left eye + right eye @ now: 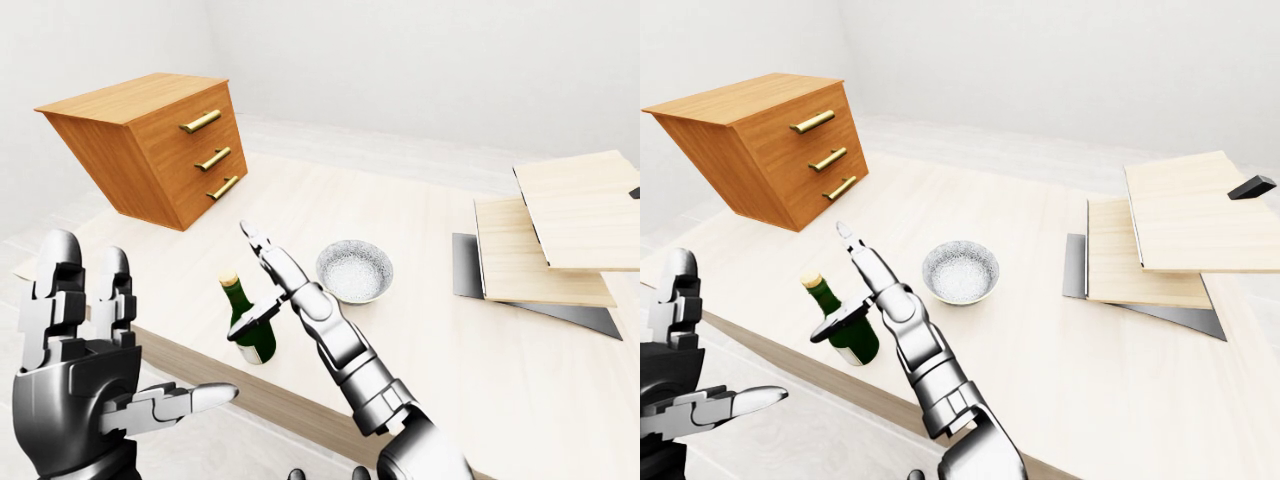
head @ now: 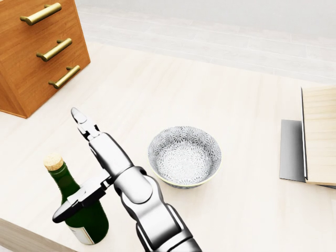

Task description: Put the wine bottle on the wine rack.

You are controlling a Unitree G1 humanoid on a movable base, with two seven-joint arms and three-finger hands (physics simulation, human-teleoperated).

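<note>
At lower left of the head view the right hand (image 2: pixel 97 170) sits beside the wine bottle (image 2: pixel 79 207), fingers (image 2: pixel 84 123) spread wide: the long ones point up and away past the bottle, the thumb (image 2: pixel 73 205) crosses the bottle's shoulder, looks touching or just off it, can't tell which. Nothing gripped yet. Step in hand looks like the reach-and-grasp; to do it well the palm should come against the thin neck, just below the cork, then long fingers curl round opposite the thumb before any lift, since the bottle stands upright near the counter (image 2: pixel 247 210) edge and a sideways nudge could tip it off. Bottle is corked, upright, on the counter, left of the patterned bowl (image 2: pixel 184 156) and apart from it. Left hand (image 1: pixel 85 380) hangs off the counter at bottom left of the left-eye view, fingers open, thumb out, holding nothing. Wooden drawer unit (image 1: pixel 150 145) stands top left; stacked wood boards (image 1: pixel 560 230) on a dark base at right, likely the wine rack, well apart from the bottle.
</note>
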